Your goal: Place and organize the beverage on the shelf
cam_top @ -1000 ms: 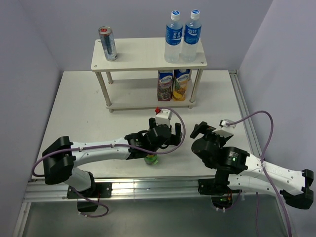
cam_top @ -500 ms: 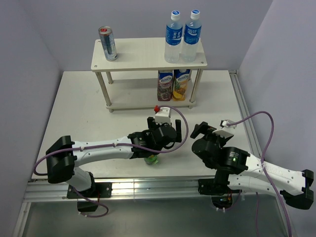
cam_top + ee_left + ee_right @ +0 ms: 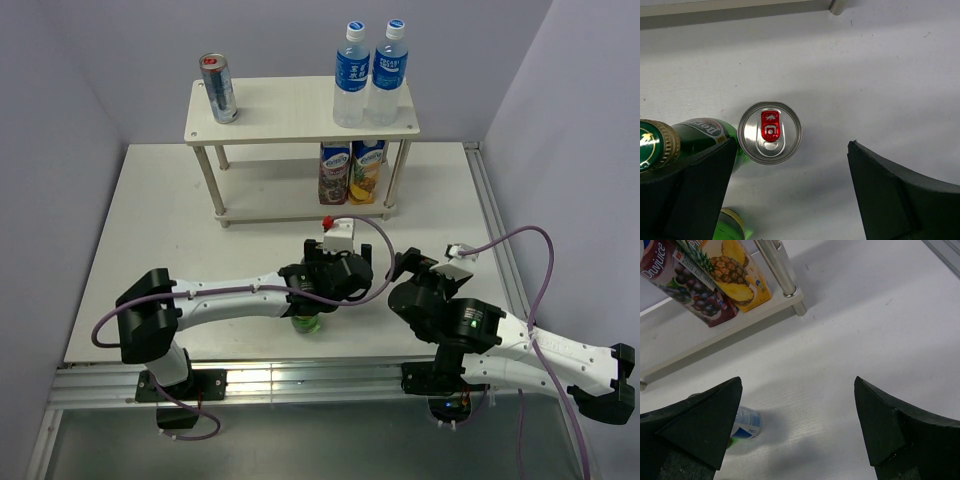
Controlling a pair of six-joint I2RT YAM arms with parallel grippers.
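The shelf point(image 3: 290, 110) stands at the back, with a can point(image 3: 217, 88) and two water bottles point(image 3: 370, 72) on its top board and two juice cartons point(image 3: 350, 170) on the lower board. My left gripper point(image 3: 790, 200) is open and points forward and partly down over an upright silver can with a red tab point(image 3: 770, 132). The can stands between the jaws, close to the left finger. Green bottles point(image 3: 702, 132) stand just left of it. One green bottle point(image 3: 305, 322) shows under my left arm. My right gripper point(image 3: 797, 425) is open and empty above the table.
In the right wrist view the juice cartons point(image 3: 705, 280) and a shelf leg point(image 3: 777, 267) lie ahead, and a blue and white can point(image 3: 746, 423) peeks past the left finger. My two grippers hang close together, left gripper point(image 3: 335, 272) beside right gripper point(image 3: 408, 266). Walls enclose the table.
My left gripper has shifted a little to the right over the can and bottles. The right arm has not moved.
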